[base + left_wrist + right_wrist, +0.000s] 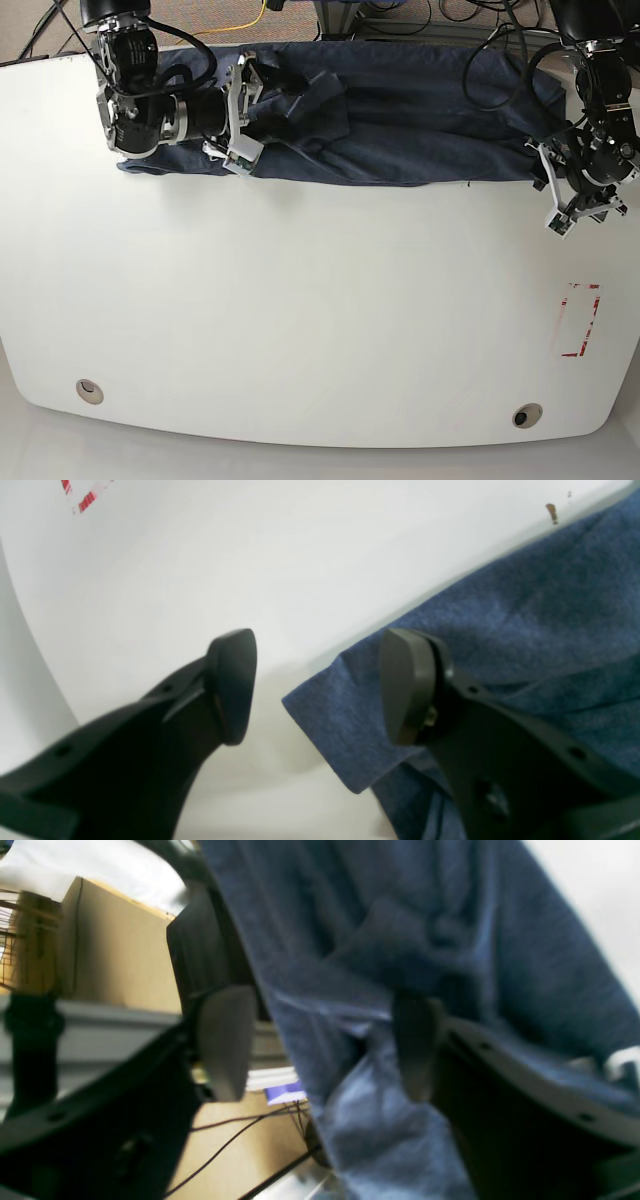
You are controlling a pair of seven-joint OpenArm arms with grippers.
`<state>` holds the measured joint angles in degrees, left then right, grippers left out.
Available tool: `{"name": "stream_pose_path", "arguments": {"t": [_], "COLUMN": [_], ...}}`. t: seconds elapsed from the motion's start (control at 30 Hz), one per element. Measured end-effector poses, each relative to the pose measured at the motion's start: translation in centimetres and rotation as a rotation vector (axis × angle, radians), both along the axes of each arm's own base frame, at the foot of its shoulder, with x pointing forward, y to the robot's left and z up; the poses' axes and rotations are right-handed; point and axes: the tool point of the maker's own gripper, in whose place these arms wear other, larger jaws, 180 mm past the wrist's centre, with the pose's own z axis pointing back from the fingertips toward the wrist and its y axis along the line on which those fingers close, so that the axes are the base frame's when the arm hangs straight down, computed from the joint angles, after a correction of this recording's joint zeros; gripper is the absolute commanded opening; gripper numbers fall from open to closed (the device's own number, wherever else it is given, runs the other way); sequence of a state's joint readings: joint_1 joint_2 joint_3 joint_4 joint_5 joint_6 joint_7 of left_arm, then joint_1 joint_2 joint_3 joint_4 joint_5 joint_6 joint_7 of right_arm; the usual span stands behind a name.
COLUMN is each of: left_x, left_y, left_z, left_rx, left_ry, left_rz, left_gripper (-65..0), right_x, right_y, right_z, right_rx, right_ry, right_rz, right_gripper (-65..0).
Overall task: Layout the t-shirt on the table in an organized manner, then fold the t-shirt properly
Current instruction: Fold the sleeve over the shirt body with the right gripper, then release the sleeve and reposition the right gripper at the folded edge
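A: Where is the shirt [400, 120]?
B: Bunched in a long strip along the far edge of the table [300, 320], well away from the red mark [578, 320].
A: And the left gripper [317, 685]?
B: Jaws apart, holding nothing, at the shirt's end nearest the mark; one finger over cloth, one over bare table.
A: The right gripper [320, 1045]?
B: At the shirt's other end, jaws spread, with cloth lying beneath its fingers
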<state>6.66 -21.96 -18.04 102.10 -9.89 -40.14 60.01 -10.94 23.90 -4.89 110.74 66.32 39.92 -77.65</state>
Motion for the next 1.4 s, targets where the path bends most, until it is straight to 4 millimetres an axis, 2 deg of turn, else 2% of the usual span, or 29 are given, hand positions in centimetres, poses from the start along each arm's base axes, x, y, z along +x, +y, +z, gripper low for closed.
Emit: {"name": "stream_pose_path", "arguments": {"t": [0.17,0.3,0.53,0.73,0.87,1.1,1.33,1.4], "left_x": [0.0,0.0,0.0,0.0,0.0,0.0,-0.1,-0.1], "left_y": [0.0,0.0,0.0,-0.1,-0.1,-0.1,-0.1,-0.1], "left_z": [0.0,0.0,0.0,0.0,0.0,0.0,0.0,-0.1], "left_rx": [-0.001,-0.001,0.000,-0.003,-0.004,-0.004,-0.003,-0.005], "left_ry": [0.000,0.000,-0.001,-0.001,-0.001,-0.002,0.001,0.001], "left_rz": [0.000,0.000,0.000,-0.001,-0.001,-0.001,-0.001,-0.001], "left_gripper": [-28.3,-28.3,-28.3,-28.3,-28.3,-28.3,-28.3,-28.3], "right_x": [-1.5,-1.0,2.9,6.9,8.3,8.3,9.2,9.0], "right_y": [-0.9,-1.6,-4.1,-6.4,-6.6,-6.9,-7.6,-8.0], "right_z": [-0.9,-0.9,0.5,0.8,-0.4,-4.3,-5.3,-5.4], "right_rx": [-0.048,-0.064,-0.083,-0.191,-0.234,-0.342,-0.345,-0.356], "right_ry": [0.040,0.029,-0.065,-0.175,-0.167,-0.077,-0.072,-0.068], "right_rz": [0.027,0.014,-0.110,-0.210,-0.231,-0.195,-0.232,-0.230], "right_gripper": [-18.9,-19.0,-18.5,-18.2,-18.2,-18.7,-19.3,-22.2]}}
